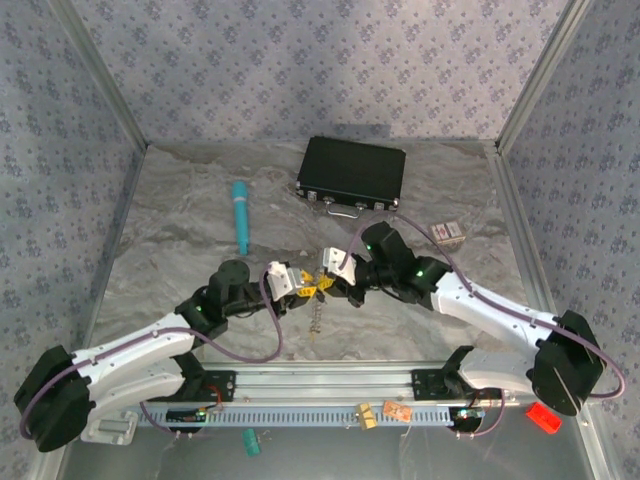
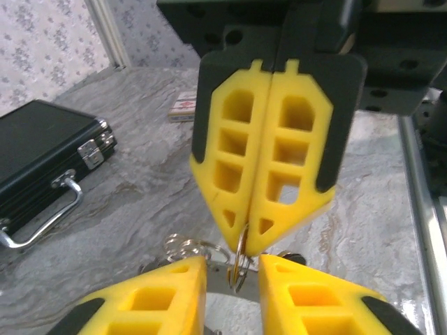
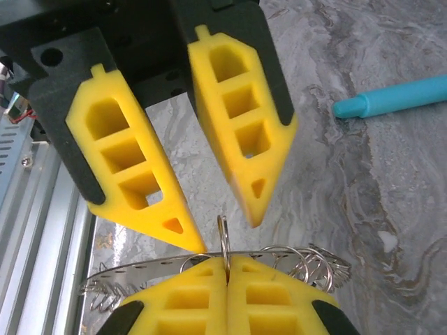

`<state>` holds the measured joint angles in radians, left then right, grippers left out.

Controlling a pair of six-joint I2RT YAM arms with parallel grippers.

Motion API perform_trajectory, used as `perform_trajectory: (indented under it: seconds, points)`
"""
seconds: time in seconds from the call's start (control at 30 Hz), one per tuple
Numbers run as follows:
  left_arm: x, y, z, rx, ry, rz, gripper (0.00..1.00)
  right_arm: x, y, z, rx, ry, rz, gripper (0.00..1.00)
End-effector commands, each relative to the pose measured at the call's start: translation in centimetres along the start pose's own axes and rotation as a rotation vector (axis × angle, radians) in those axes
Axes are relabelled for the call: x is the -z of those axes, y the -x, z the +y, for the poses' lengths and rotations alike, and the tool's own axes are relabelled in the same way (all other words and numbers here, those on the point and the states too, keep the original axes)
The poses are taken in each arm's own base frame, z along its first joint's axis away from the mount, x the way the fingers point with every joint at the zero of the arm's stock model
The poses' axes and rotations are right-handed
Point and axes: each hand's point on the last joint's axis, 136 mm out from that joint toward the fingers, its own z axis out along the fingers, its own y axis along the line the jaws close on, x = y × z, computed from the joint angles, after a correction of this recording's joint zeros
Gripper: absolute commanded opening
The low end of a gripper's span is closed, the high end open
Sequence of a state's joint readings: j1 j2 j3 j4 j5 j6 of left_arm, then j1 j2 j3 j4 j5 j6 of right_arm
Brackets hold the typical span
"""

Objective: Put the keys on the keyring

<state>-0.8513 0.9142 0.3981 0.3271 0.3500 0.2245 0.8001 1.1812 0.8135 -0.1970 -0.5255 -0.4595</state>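
Inward, right arm (image 1: pixel 490 305) bent, claw (image 3: pixel 228 264) pinching ring (image 3: pixel 224 234)

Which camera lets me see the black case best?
The top external view: the whole black case lies closed at the back of the table, with its handle on the near side. The left wrist view catches just part of the case, close up, with the silver handle and a latch.

Thin silvery keyring (image 3: pixel 223 236) upright, edge-on, lower arc nipped btwn pads of right pincer (image 3: pixel 228 265).
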Motion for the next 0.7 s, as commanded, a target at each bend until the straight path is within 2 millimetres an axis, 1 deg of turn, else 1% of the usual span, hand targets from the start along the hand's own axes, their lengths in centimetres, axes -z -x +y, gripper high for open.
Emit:
perform_trajectory:
  seconds: [0.0, 0.13, 0.27, 0.33, 0.4, 0.43, 0.5, 0.6, 0.67]
  points:
    - [0.5, 0.8, 0.6, -0.022, 0.031, 0.037, 0.27, 1.0, 0.6, -0.5, 0.092, -0.042, 0.083, 0.0]
    - [0.5, 0.9, 0.7, -0.027, 0.033, 0.051, 0.24, 1.0, 0.1, -0.6, 0.162, -0.049, 0.186, 0.0]
    - [0.4, 1.3, 0.6, -0.027, 0.019, 0.039, 0.22, 0.8, 0.5, -0.5, 0.216, -0.052, 0.23, 0.0]
    - [0.3, 1.4, 0.4, -0.024, 0.01, 0.035, 0.2, 0.6, 0.9, -0.4, 0.229, -0.045, 0.223, 0.0]
    - [0.2, 1.5, 0.3, -0.023, 0.002, 0.031, 0.13, 0.5, 1.5, -0.1, 0.236, -0.031, 0.202, 0.0]
    - [0.1, 1.5, 0.3, -0.022, 0.0, 0.031, 0.12, 0.4, 1.7, 0.0, 0.236, -0.025, 0.192, 0.0]
    - [0.1, 1.6, 0.3, -0.015, -0.003, 0.022, 0.12, 0.4, 2.3, 0.2, 0.229, -0.018, 0.159, 0.0]
    - [0.0, 1.7, 0.0, -0.009, -0.016, 0.003, 0.15, 0.4, 2.6, 0.4, 0.215, -0.02, 0.12, 0.0]
    - [0.0, 1.7, -0.1, -0.007, -0.022, 0.0, 0.15, 0.4, 2.9, 0.4, 0.2, -0.02, 0.094, 0.0]
